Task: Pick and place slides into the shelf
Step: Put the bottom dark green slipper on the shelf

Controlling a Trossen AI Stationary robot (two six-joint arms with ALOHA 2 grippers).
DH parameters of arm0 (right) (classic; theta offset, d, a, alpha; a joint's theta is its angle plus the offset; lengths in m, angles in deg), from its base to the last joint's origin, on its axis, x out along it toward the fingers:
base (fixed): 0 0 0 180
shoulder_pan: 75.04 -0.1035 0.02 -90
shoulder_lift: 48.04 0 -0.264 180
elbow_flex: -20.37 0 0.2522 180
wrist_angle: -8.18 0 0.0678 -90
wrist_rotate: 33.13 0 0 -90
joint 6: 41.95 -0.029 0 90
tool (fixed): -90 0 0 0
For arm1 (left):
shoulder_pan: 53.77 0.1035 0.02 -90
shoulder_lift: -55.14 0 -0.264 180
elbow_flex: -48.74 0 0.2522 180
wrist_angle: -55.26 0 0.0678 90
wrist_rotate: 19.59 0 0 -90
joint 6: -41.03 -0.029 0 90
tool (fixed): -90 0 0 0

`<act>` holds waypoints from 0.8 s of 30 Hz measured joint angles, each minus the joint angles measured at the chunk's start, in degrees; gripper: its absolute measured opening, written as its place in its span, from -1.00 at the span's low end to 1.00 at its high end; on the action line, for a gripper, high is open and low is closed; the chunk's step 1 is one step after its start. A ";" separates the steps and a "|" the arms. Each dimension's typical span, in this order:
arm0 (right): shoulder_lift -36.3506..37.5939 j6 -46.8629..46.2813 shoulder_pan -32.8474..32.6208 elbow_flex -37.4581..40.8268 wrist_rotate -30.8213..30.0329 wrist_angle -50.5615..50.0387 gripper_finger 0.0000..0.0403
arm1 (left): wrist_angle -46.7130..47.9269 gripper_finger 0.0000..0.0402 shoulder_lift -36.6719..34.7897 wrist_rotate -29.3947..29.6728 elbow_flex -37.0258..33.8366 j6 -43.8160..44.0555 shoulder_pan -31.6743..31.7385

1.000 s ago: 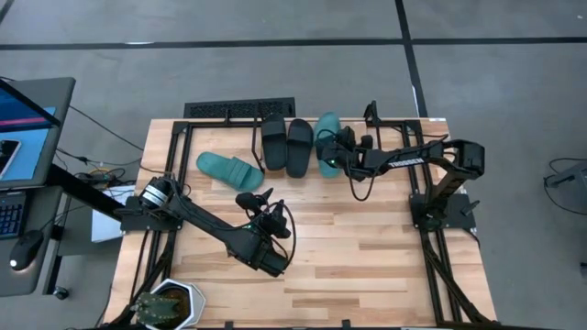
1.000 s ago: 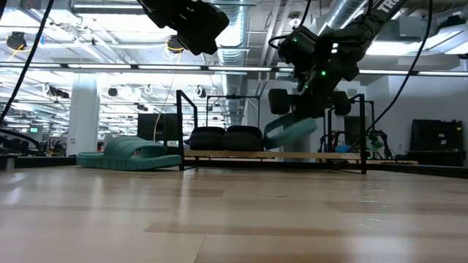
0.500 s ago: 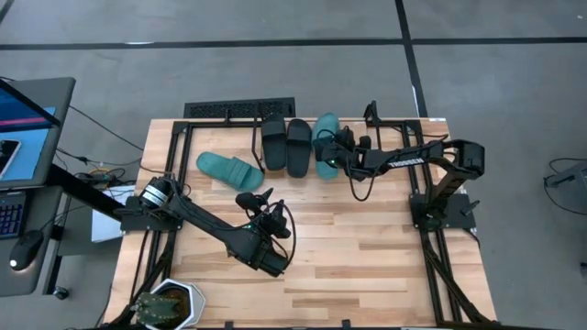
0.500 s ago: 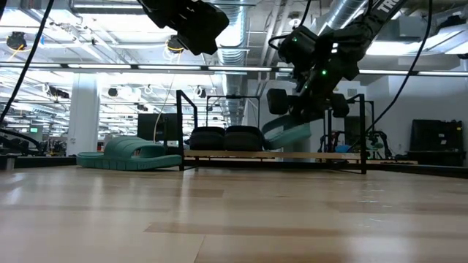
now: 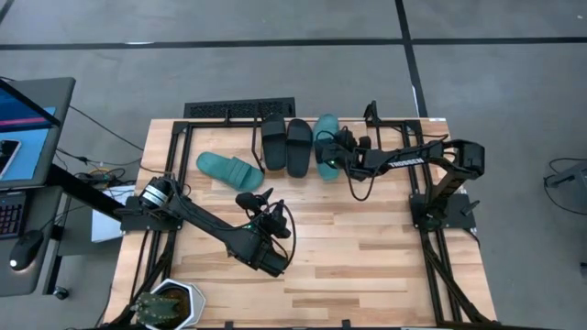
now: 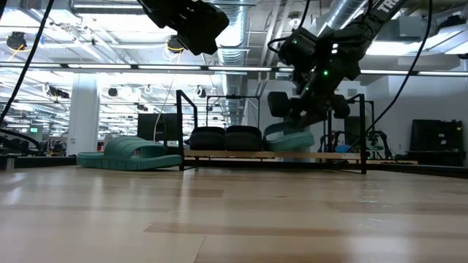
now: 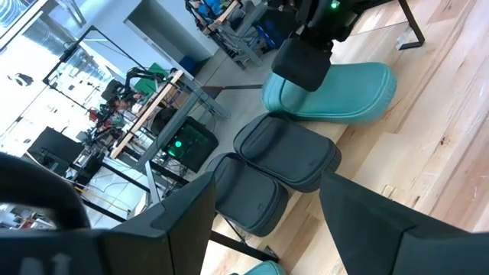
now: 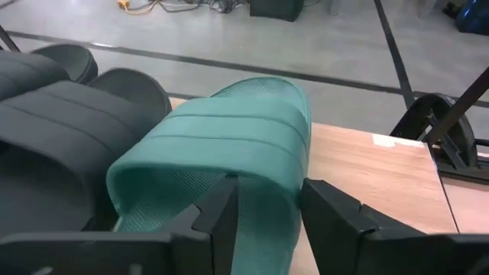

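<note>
The shelf [image 5: 255, 136] stands at the table's far edge, and two black slides [image 5: 286, 145] lie side by side in it. A teal slide [image 5: 324, 133] sits level on the shelf [image 6: 219, 155] to their right, toe toward the far edge, with my right gripper [image 5: 331, 158] opening on it. In the right wrist view its strap [image 8: 221, 145] arches in front of my right gripper [image 8: 267, 218]. The other teal slide [image 5: 229, 170] lies sole down on the table, left of the shelf. My left gripper [image 5: 254, 202] hovers open near the table's middle, well above the board. My right gripper is letting go of the teal slide at its heel end [image 8: 266, 206], the two fingers [image 8: 221, 210] parting. It comes from the near right, slanting down, along the slide's length. The slide [image 6: 289, 136] sits level, and its underside seems to rest on the shelf beside the black slides.
A black slotted grille [image 5: 240, 109] lies just beyond the table's far edge. A laptop [image 5: 27, 119] stands off the left side and a potted plant [image 5: 170, 302] sits at the near left corner. Bare wood [image 5: 367, 247] spreads over the near half.
My right gripper has come down and moved slightly toward the black slides, and is letting go of the teal slide. The slide was tilted and clear of the shelf; it now lies level, beside the black pair.
</note>
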 joint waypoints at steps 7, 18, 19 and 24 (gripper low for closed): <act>0.00 0.02 -0.03 -0.02 1.50 -1.50 -0.29 | 0.00 0.12 0.00 0.00 0.00 0.00 0.00; 0.00 0.17 -0.12 -0.02 1.59 -1.82 -0.22 | 0.00 0.12 0.00 0.00 0.00 0.00 0.01; 0.00 0.18 -0.33 -0.02 1.70 -1.93 -0.22 | 0.00 0.12 0.00 0.00 0.00 0.00 0.00; 0.02 2.91 -1.80 -0.02 1.67 -1.78 -0.24 | 0.02 0.12 0.00 0.00 0.00 0.00 0.02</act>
